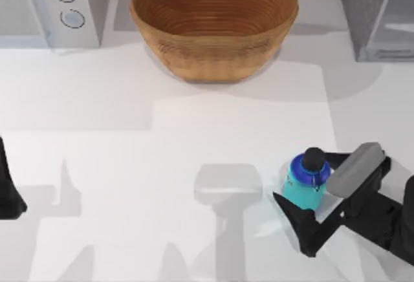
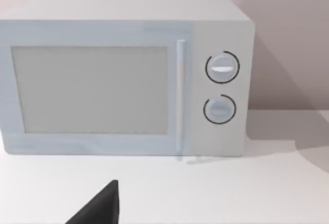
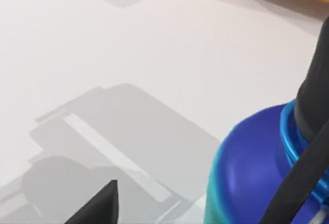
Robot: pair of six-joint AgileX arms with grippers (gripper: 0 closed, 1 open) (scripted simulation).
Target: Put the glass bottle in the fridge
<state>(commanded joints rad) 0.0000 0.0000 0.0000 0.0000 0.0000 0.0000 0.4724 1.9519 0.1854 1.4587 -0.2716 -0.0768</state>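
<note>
The glass bottle (image 1: 305, 180) stands upright on the white table at the front right, with a turquoise body, blue shoulder and black cap. My right gripper (image 1: 303, 180) is open, one black finger on each side of the bottle. In the right wrist view the bottle (image 3: 257, 172) looms close, and one fingertip (image 3: 100, 206) is still apart from it. The fridge (image 1: 381, 17) is the dark grey cabinet with a pale door panel at the back right. My left gripper (image 1: 8, 195) is parked at the table's left edge, its fingertip (image 2: 100, 208) low over the table.
A large woven bowl (image 1: 213, 23) sits at the back centre, between the bottle and the back wall. A white microwave (image 1: 52, 4) with two round dials stands at the back left, and the left wrist view faces the microwave (image 2: 123, 75).
</note>
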